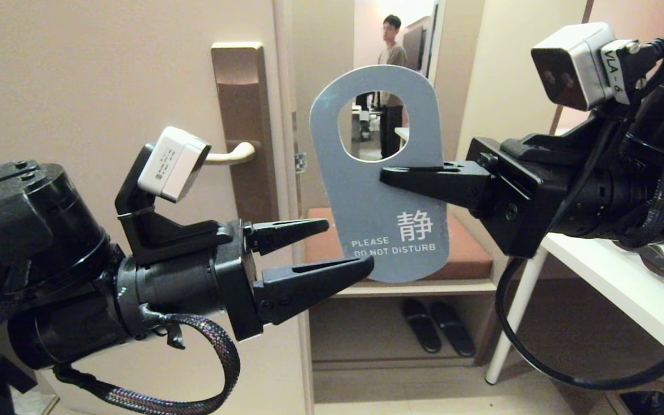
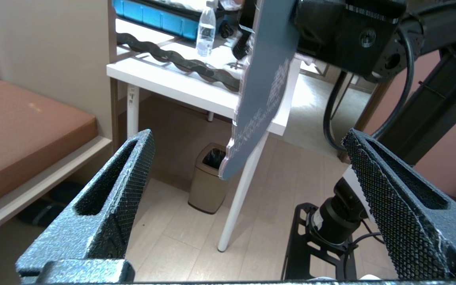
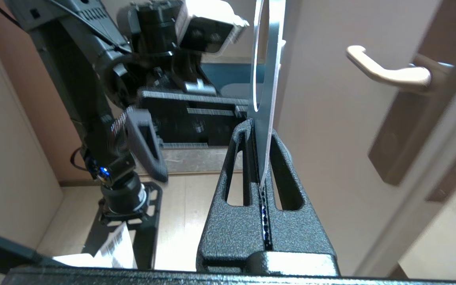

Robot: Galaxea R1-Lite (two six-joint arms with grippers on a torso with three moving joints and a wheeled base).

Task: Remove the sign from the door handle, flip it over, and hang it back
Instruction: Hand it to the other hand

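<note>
Now one sign [image 1: 378, 230], two hands: right hand [image 1: 392, 176] gripping it.

You see a person [image 1: 392, 52] reflected in a mirror, a brown cushion [image 1: 459, 253] on a bench, slippers [image 1: 437, 325] beneath it (dark pair), a white desk [image 1: 620, 282], a bin [image 2: 209, 180] and a water bottle [image 2: 206, 29].
</note>
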